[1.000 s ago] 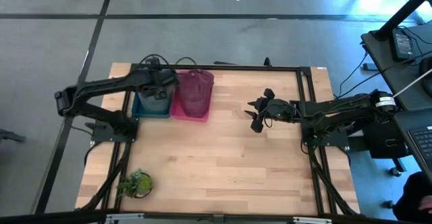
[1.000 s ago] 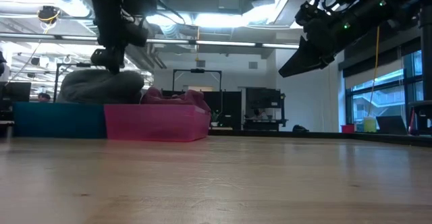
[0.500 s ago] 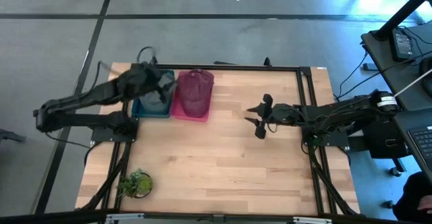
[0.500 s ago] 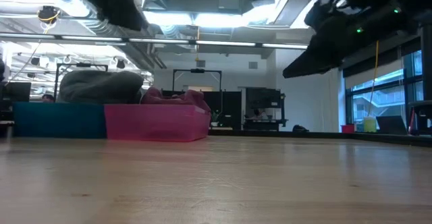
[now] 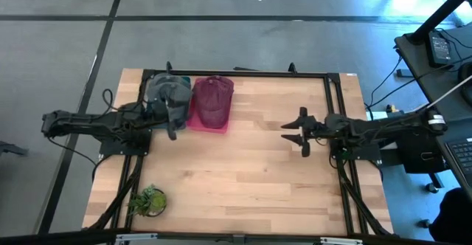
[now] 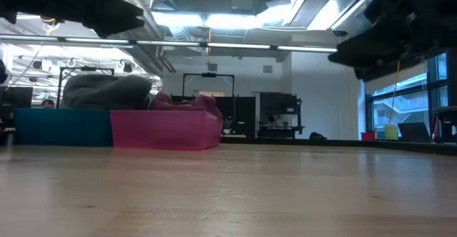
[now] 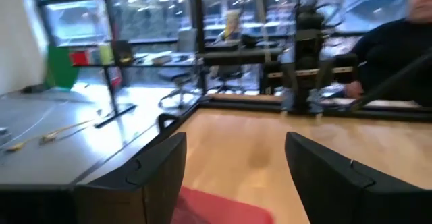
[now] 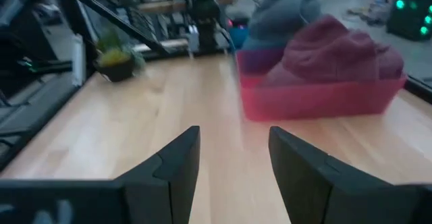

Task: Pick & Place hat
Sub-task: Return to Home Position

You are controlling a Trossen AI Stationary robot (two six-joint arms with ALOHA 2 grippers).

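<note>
A grey hat lies heaped in the blue bin, bulging above its rim. A maroon hat fills the pink bin beside it, seen in the right wrist view as a maroon hat over the pink wall. My left gripper hangs open above the table just near of the blue bin, holding nothing. My right gripper is open too, over the right half of the table, well clear of both bins.
A small potted plant stands at the table's near left corner. Bare wood stretches between the bins and the near edge. A black frame rims the far edge. Beyond the table, desks, cables and a person's dark sleeve show.
My left gripper has drawn back from above the blue bin toward the table's left and near side, rising toward the top of the low view; the grey hat stays heaped in the bin. My right gripper has pulled back toward the right edge.
</note>
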